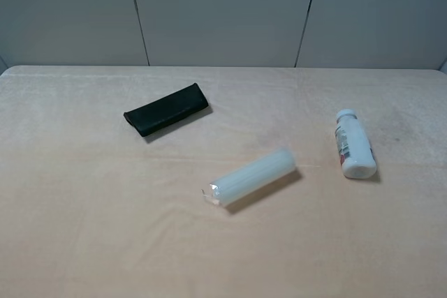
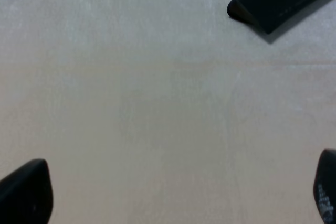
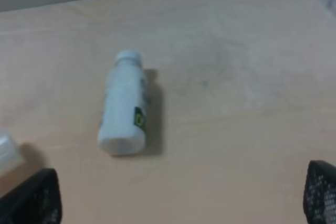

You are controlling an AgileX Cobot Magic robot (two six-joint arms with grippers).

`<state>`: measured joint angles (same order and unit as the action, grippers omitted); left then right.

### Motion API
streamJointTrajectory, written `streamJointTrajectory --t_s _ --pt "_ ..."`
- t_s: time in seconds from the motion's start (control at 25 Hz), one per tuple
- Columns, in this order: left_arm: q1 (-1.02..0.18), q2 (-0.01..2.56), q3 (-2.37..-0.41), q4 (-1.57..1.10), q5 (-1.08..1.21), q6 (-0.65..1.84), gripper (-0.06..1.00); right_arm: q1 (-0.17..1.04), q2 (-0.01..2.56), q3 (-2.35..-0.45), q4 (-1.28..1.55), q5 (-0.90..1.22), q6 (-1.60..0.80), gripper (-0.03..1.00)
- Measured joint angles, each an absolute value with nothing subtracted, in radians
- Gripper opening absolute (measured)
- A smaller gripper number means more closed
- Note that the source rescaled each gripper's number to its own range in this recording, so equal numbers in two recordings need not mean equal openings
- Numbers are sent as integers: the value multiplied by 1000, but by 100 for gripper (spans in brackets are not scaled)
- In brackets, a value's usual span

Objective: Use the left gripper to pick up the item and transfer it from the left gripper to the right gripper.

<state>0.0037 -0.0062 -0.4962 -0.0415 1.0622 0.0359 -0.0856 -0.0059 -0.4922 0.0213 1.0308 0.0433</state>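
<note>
This looks like a bare test room or lab bench rather than a home. A wide table (image 1: 84, 242) under a plain peach cloth runs up against a wall (image 1: 223, 12) of blank grey panels with dark seams. On the cloth lie only three loose, unrelated things, a bottle (image 1: 355, 144), a cylinder (image 1: 251, 176) and a case (image 1: 166, 109), spread well apart.
</note>
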Motion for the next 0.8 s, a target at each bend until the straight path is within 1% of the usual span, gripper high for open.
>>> streamJointTrajectory --t_s 0.8 --pt "4 -6 -496 -42 1062 36 100 -100 -6 -492 21 1021 43 100"
